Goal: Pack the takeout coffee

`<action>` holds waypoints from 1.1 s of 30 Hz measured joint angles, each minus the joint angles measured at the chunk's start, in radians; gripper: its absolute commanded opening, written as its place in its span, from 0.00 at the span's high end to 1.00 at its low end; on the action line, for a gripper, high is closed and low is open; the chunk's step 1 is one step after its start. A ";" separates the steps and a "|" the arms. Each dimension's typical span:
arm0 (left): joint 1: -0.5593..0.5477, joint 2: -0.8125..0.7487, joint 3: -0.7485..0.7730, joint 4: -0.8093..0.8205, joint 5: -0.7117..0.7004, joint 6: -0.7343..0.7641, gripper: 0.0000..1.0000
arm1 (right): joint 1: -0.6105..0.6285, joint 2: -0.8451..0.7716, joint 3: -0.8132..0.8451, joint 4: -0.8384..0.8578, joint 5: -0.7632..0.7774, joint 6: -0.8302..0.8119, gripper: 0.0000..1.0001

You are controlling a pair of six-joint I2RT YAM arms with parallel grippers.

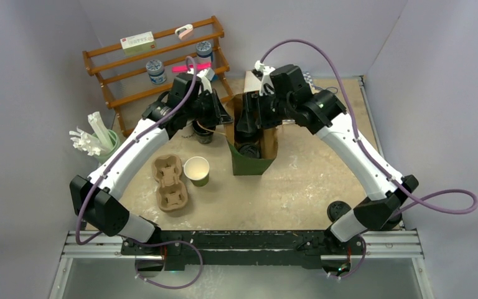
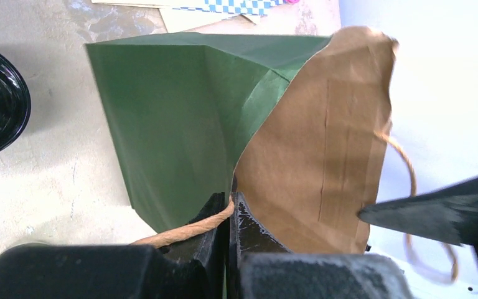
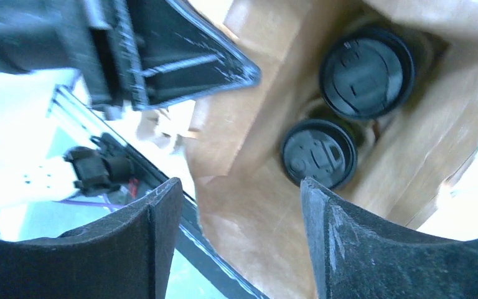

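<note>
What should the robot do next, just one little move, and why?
Probably lift the right end effector up and away from the paper bag: it is open and empty, and two black-lidded cups stand inside, while the left end effector pinches the bag's handle.

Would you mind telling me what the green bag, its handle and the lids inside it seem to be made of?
Bag: paper, matte green outside, brown kraft inside; it holds sharp creases. Handle: probably twisted paper cord, by its spiral strands. Lids: black plastic, faintly glossy, with moulded relief.
</note>
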 measured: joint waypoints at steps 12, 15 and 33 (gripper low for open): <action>0.000 -0.014 -0.019 -0.013 0.013 0.010 1.00 | 0.000 -0.073 0.188 -0.052 0.282 0.045 0.11; 0.000 -0.015 -0.019 -0.013 0.015 0.026 1.00 | 0.000 -0.066 0.158 -0.114 0.387 0.051 0.13; -0.001 -0.085 -0.063 0.025 0.023 0.103 1.00 | -0.006 0.129 0.096 -0.155 0.462 0.072 1.00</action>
